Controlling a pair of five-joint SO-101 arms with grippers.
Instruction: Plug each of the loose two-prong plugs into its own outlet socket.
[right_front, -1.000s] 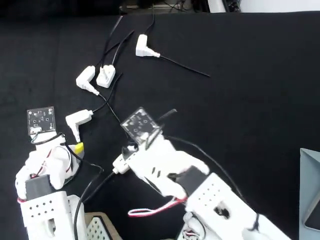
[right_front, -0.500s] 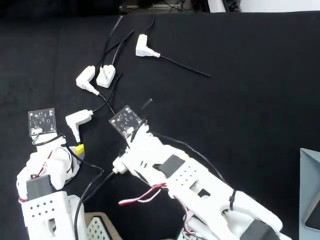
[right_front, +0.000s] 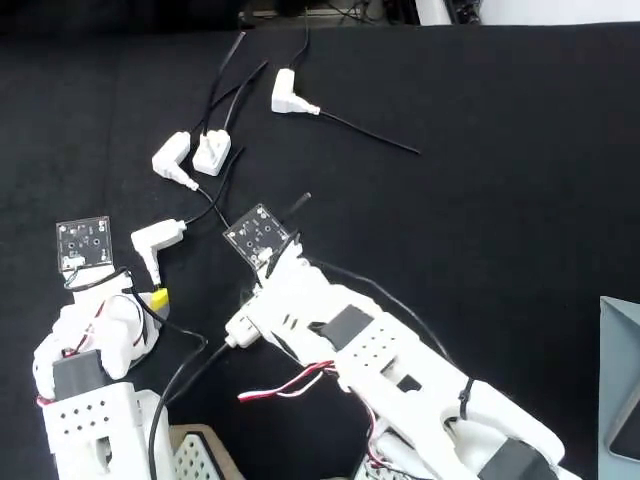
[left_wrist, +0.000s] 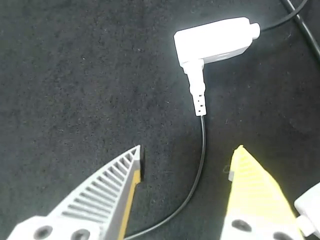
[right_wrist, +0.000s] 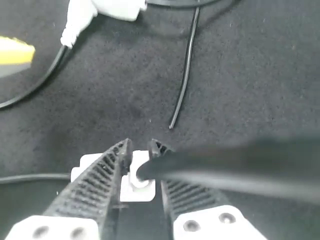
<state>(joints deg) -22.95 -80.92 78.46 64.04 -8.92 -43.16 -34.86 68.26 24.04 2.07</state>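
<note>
Several white plugs with black cables lie on the black table (right_front: 500, 200): one at the back (right_front: 287, 93), a pair (right_front: 170, 158) (right_front: 211, 152), and an angled plug (right_front: 157, 238) (left_wrist: 215, 40) by the left arm. My left gripper (right_front: 145, 295) (left_wrist: 189, 150) stands open just short of the angled plug, whose cable (left_wrist: 201, 150) runs between the fingers. Near the table's middle, my right gripper (right_front: 256, 300) (right_wrist: 140, 145) is shut on a small white plug (right_front: 238, 328) (right_wrist: 136, 180), low over the cloth. A loose cable end (right_wrist: 172, 125) lies just ahead of it.
Each arm carries a small dark marker board, the left one (right_front: 83, 243) and the right one (right_front: 258, 235). A grey box (right_front: 620, 380) stands at the right edge. Cables trail to the back edge (right_front: 300, 30). The left arm's yellow finger (right_wrist: 15, 52) lies close to the right gripper.
The right arm's wrist has swung left and its forearm has dropped lower, carrying its marker board leftward. The white socket under the held plug stays in place. The left arm has not moved.
</note>
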